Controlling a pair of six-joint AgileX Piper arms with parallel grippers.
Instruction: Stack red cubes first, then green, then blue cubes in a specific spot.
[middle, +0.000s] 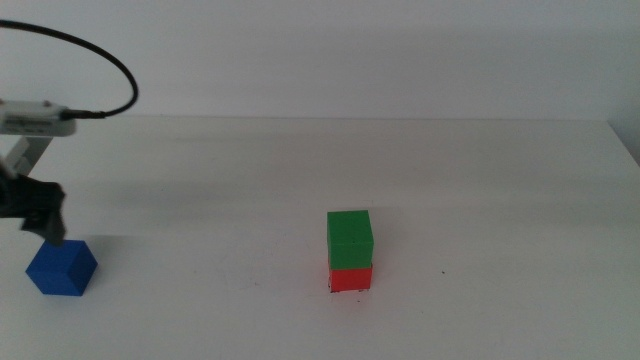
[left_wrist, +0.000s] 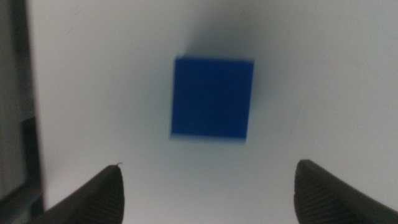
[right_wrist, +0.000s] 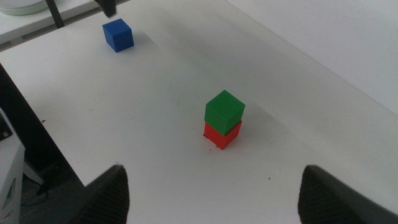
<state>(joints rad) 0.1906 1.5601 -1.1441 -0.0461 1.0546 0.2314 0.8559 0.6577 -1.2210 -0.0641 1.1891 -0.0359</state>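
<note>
Left gripper over the blue cube, jaws wide, two-thirds of the stack already up.

My left gripper (middle: 40, 222) hangs at the table's left side, just above and behind the blue cube (middle: 62, 268), which sits on the white table (middle: 480, 180) well apart from the stack. In my left wrist view the cube (left_wrist: 212, 99) lies ahead of my spread jaws, roughly centred between them, not yet bracketed. It's a cube, so no long axis; its faces look nearly square to my jaws, so I'd judge little twist is needed. Green cube (middle: 349, 238) sits on the red cube (middle: 350, 278) at the marked spot. My right gripper (right_wrist: 211, 199) waits, jaws apart, looking down on the stack from well back.
</note>
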